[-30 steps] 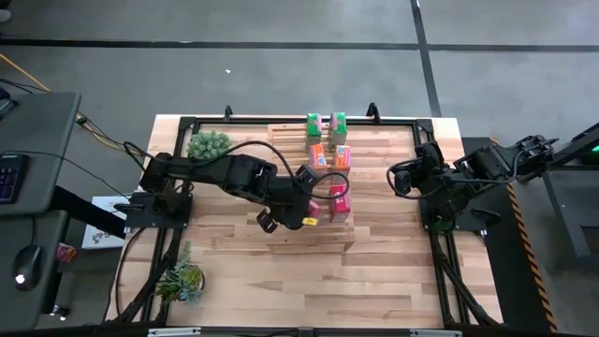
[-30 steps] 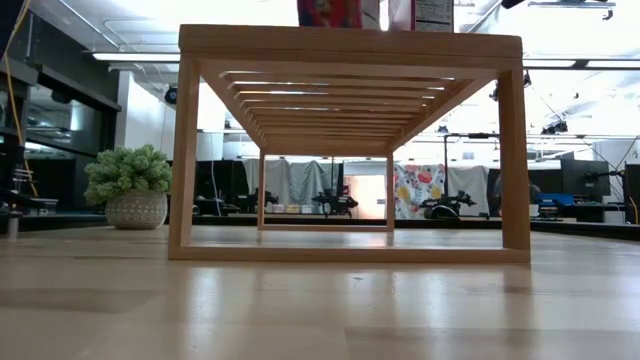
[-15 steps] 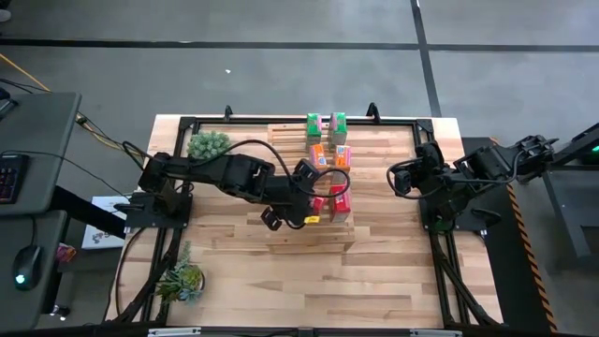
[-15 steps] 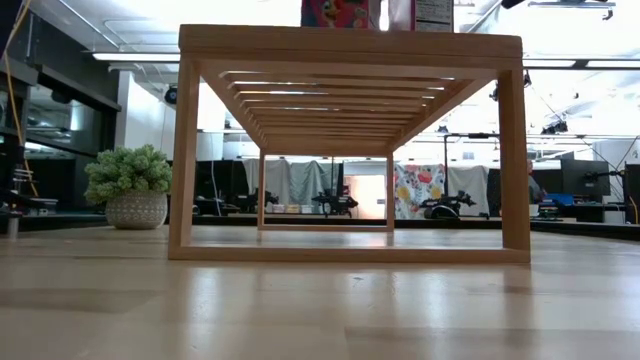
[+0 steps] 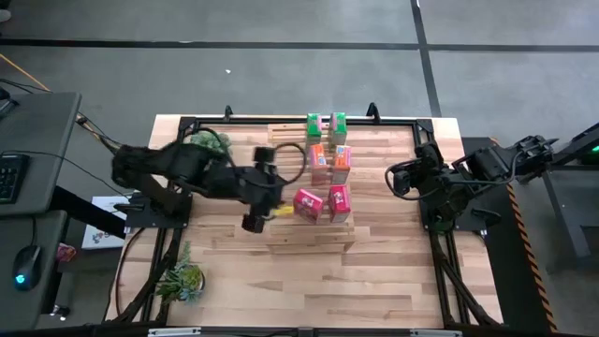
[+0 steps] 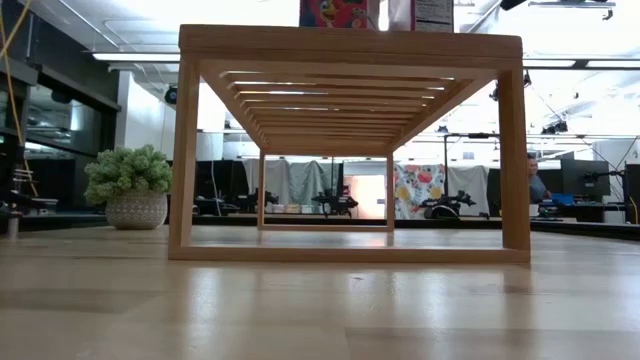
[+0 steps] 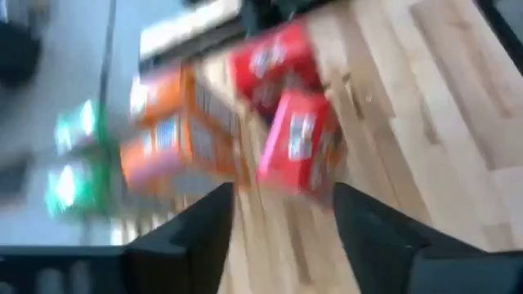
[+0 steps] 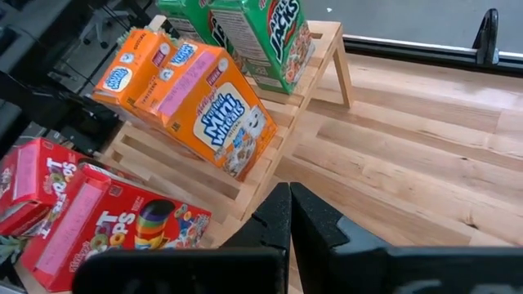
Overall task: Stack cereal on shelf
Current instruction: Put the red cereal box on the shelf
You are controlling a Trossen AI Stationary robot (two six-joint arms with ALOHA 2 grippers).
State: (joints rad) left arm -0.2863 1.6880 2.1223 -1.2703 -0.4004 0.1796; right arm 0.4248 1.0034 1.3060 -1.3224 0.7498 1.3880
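Note:
Six cereal boxes stand in pairs on top of the pale slatted shelf (image 5: pixel 309 234). The green pair (image 5: pixel 325 124) is at its far end, the orange pair (image 5: pixel 330 156) in the middle, and the red pair (image 5: pixel 323 203) toward its near end. My left gripper (image 5: pixel 281 204) is open, just left of the left red box (image 7: pixel 298 151) and apart from it. My right gripper (image 5: pixel 398 178) is shut and hovers right of the shelf. The low view shows the shelf (image 6: pixel 350 45) with box bottoms (image 6: pixel 338 12) on its top.
One potted plant (image 5: pixel 208 143) stands at the table's far left and another (image 5: pixel 180 279) at its near left. Black frame rails (image 5: pixel 281 119) run along the table's edges. Bare wood lies between the shelf and the near edge (image 5: pixel 309 300).
My left gripper has let go of the left red box and drawn back quickly toward the table's left. The box stays standing on the shelf beside the other red one. The right arm has kept still.

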